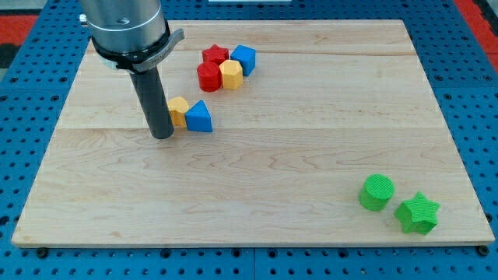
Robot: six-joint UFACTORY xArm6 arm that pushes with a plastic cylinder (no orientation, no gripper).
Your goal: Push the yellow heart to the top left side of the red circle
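While my tip [163, 135] touches the yellow heart's left side, holding nothing, I must push it up toward the red circle [208, 76].

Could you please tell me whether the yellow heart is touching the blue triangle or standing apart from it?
Touching: the yellow heart sits flush against the blue triangle on its right, no board showing between them. My tip is against the heart's left side.

Light wooden board [257, 171]: my tip [163, 135] sits just left of the yellow heart block [179, 110], which touches the blue triangular block [199, 117] on its right. Toward the view's top: red star block [215, 55], red circle block [208, 76] below it, yellow hexagonal block [231, 74] and blue cube-like block [244, 59] to the right, all bunched. Bottom right: green cylinder block [377, 192], green star block [418, 213] beside it.
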